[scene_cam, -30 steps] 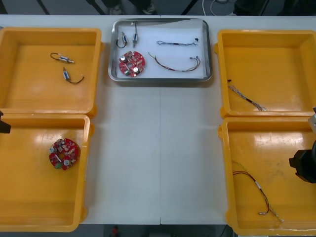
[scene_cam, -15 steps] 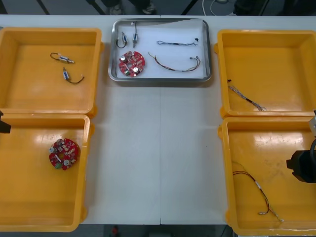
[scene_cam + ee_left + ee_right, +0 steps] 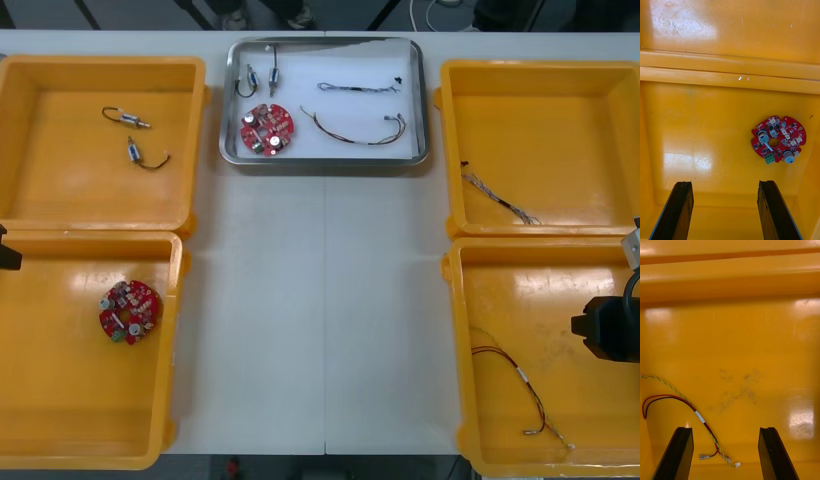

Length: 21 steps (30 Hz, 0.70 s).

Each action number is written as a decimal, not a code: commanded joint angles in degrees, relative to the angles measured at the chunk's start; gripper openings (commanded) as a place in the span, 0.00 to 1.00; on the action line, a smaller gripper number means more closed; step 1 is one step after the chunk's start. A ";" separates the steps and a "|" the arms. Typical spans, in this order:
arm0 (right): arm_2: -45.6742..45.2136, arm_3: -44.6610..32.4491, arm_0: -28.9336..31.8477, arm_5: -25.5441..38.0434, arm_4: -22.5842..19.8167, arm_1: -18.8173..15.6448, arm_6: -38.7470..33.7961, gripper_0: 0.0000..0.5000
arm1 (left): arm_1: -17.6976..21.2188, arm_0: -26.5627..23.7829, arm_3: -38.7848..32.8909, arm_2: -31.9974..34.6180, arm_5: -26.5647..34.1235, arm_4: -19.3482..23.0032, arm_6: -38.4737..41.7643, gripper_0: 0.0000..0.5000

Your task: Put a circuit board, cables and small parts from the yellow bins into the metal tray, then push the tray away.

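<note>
The metal tray (image 3: 424, 100) sits at the table's far middle, white inside. It holds a round red circuit board (image 3: 267, 129), small metal parts (image 3: 272, 76), a blue and white cable (image 3: 358, 88) and a red and yellow cable (image 3: 352, 134). My right gripper (image 3: 606, 332) hangs over the near right yellow bin (image 3: 560, 290); in the right wrist view the gripper (image 3: 725, 431) is open, empty, above a red and yellow cable (image 3: 677, 400). My left gripper (image 3: 724, 183) is open over the near left bin (image 3: 707, 123), with a second red board (image 3: 778, 139) just beyond its fingers.
The far left bin (image 3: 60, 160) holds two small metal parts (image 3: 126, 118). A twisted cable (image 3: 500, 200) lies in the far right bin (image 3: 560, 120). The near bins hold the board (image 3: 130, 311) and the red and yellow cable (image 3: 522, 385). Bare table runs between the bins.
My right gripper has crept a little leftward over the near right bin. The left arm and everything in the tray and bins stayed put.
</note>
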 commanded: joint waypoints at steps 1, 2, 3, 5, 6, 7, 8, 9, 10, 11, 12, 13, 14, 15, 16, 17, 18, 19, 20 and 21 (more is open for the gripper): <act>0.61 -0.52 -0.65 0.16 -0.53 -0.56 -1.65 1.00 | 1.80 0.82 -1.42 1.73 0.37 -0.50 -6.21 1.00; 0.61 -0.52 -0.65 0.16 -0.53 -0.56 -1.65 1.00 | 1.80 0.82 -1.42 1.73 0.37 -0.50 -6.21 1.00; 0.61 -0.52 -0.65 0.16 -0.53 -0.56 -1.65 1.00 | 1.80 0.82 -1.42 1.73 0.37 -0.50 -6.21 1.00; 0.61 -0.52 -0.65 0.16 -0.53 -0.56 -1.65 1.00 | 1.80 0.82 -1.42 1.73 0.37 -0.50 -6.21 1.00; 0.61 -0.52 -0.65 0.16 -0.53 -0.56 -1.65 1.00 | 1.80 0.82 -1.42 1.73 0.37 -0.50 -6.21 1.00; 0.61 -0.52 -0.65 0.16 -0.53 -0.56 -1.65 1.00 | 1.80 0.82 -1.42 1.73 0.37 -0.50 -6.21 1.00; 0.61 -0.52 -0.65 0.16 -0.53 -0.56 -1.65 1.00 | 1.80 0.82 -1.42 1.73 0.37 -0.50 -6.21 1.00; 0.61 -0.52 -0.65 0.16 -0.53 -0.56 -1.65 1.00 | 1.80 0.82 -1.42 1.73 0.37 -0.50 -6.21 1.00; 0.61 -0.52 -0.65 0.16 -0.53 -0.56 -1.65 1.00 | 1.80 0.82 -1.42 1.73 0.37 -0.50 -6.21 1.00; 0.61 -0.52 -0.65 0.16 -0.53 -0.56 -1.65 1.00 | 1.80 0.82 -1.42 1.73 0.37 -0.50 -6.21 1.00; 0.61 -0.52 -0.65 0.16 -0.53 -0.56 -1.65 1.00 | 1.80 0.82 -1.42 1.73 0.37 -0.50 -6.21 1.00; 0.61 -0.52 -0.65 0.16 -0.53 -0.56 -1.65 1.00 | 1.80 0.82 -1.42 1.73 0.37 -0.50 -6.21 1.00; 0.61 -0.52 -0.65 0.16 -0.53 -0.56 -1.65 1.00 | 1.80 0.82 -1.42 1.73 0.37 -0.50 -6.21 1.00; 0.61 -0.52 -0.65 0.16 -0.53 -0.56 -1.65 1.00 | 1.80 0.82 -1.42 1.73 0.37 -0.50 -6.21 1.00; 0.61 -0.52 -0.65 0.16 -0.53 -0.56 -1.65 1.00 | 1.80 0.82 -1.42 1.73 0.37 -0.50 -6.21 1.00; 0.61 -0.52 -0.65 0.16 -0.53 -0.56 -1.65 1.00 | 1.80 0.82 -1.42 1.73 0.37 -0.50 -6.21 1.00; 0.61 -0.52 -0.65 0.16 -0.53 -0.56 -1.65 1.00 | 1.80 0.82 -1.42 1.73 0.37 -0.50 -6.21 1.00; 0.61 -0.52 -0.65 0.16 -0.53 -0.56 -1.65 1.00 | 1.80 0.82 -1.42 1.73 0.37 -0.50 -6.21 1.00; 0.61 -0.52 -0.65 0.16 -0.53 -0.56 -1.65 1.00 | 1.80 0.82 -1.42 1.73 0.37 -0.50 -6.21 1.00; 0.61 -0.52 -0.65 0.16 -0.53 -0.56 -1.65 1.00 | 1.80 0.82 -1.42 1.73 0.37 -0.50 -6.21 1.00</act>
